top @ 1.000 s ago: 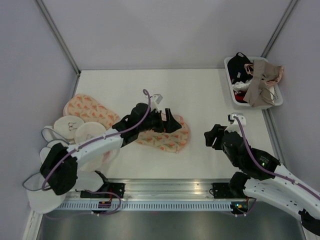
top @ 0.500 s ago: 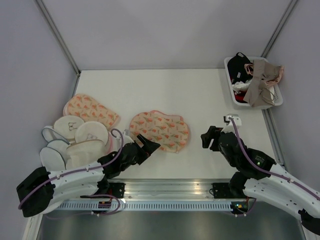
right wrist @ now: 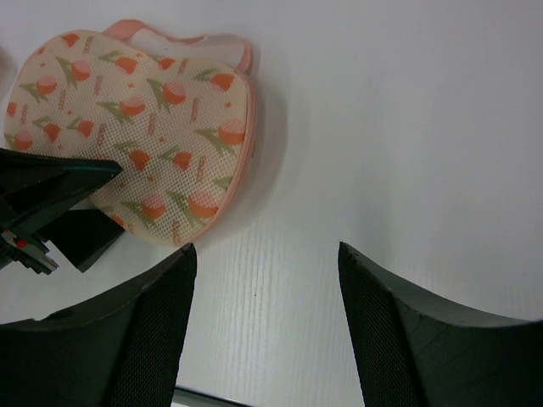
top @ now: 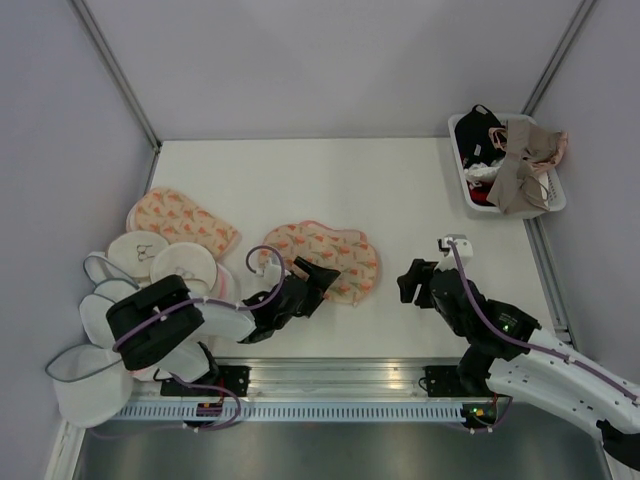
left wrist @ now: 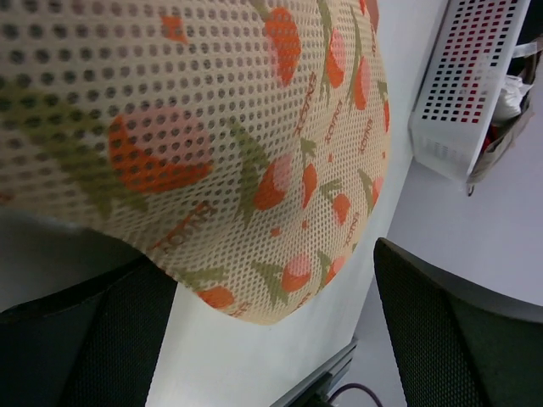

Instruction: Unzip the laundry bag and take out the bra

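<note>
Left wrist view first: what do the jaws of the left gripper (left wrist: 271,339) have?

Nothing. They stand spread wide, one finger to each side of the near rim of the laundry bag (left wrist: 212,127), which bulges just ahead of them. Whether they touch it I cannot tell. I judge the wide spread is meant to take in that padded edge and pin the bag down.

And the right gripper (right wrist: 263,339)?

Parted too, and empty, with only bare table (right wrist: 382,127) between its fingers. The bag lies ahead and to its left, apart from it, with the pink trim (right wrist: 127,25) on its far edge. It looks poised for the zip pull, which I cannot make out.

Where is the bra?

Not visible. Probably inside the bag, which would explain why the bag lies flat within reach of both arms.

Farther off?

Beyond the left gripper's right finger stands the white basket (left wrist: 458,93), well apart. It is likely the drop place.
</note>
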Available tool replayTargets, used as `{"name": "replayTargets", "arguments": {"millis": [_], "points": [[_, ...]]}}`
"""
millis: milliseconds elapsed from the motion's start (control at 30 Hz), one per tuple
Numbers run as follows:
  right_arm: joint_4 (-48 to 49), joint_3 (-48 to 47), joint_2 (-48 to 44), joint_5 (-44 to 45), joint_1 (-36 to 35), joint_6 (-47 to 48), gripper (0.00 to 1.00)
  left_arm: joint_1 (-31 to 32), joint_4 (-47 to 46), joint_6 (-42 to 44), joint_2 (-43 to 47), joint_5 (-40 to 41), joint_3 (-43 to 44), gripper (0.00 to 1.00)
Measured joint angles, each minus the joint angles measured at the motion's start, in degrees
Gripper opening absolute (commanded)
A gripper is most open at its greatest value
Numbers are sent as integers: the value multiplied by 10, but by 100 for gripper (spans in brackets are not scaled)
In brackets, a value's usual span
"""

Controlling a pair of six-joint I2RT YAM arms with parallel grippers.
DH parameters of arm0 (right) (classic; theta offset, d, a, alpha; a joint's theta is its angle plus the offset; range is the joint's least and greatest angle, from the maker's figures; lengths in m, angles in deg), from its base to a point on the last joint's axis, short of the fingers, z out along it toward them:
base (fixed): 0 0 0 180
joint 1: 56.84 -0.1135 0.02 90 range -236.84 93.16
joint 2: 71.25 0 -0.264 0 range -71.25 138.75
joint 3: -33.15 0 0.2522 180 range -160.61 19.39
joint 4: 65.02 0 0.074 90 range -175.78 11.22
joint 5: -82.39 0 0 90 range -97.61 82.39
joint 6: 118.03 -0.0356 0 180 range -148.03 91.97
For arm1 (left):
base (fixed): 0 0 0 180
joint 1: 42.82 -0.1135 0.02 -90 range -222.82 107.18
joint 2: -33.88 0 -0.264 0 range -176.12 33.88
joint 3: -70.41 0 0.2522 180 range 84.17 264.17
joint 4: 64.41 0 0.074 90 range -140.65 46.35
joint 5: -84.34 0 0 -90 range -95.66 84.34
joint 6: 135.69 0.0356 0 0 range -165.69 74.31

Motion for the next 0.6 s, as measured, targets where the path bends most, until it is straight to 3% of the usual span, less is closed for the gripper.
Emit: {"name": "replayTargets", "arguments": {"millis": [67, 167, 200, 267, 300, 367, 600], "points": [[12, 16, 4, -9, 0, 0, 72, 0, -42, -3, -37, 0, 10, 93], [33, 42, 11, -29, 0, -1, 70, 0, -94, -3, -78, 0, 17, 79], [40, 52, 13, -35, 0, -2, 70, 0, -108, -2, -89, -1, 17, 61], [59, 73, 16, -51, 0, -2, 69, -2, -124, 4, -112, -4, 17, 42], [68, 84, 16, -59, 0, -3, 68, -5, -133, 8, -124, -7, 16, 21], [87, 102, 17, -71, 0, -2, 68, -10, -153, 16, -145, -16, 14, 3], [140, 131, 37, -109, 0, 4, 67, -24, -194, 22, -164, -48, 11, 2]]}}
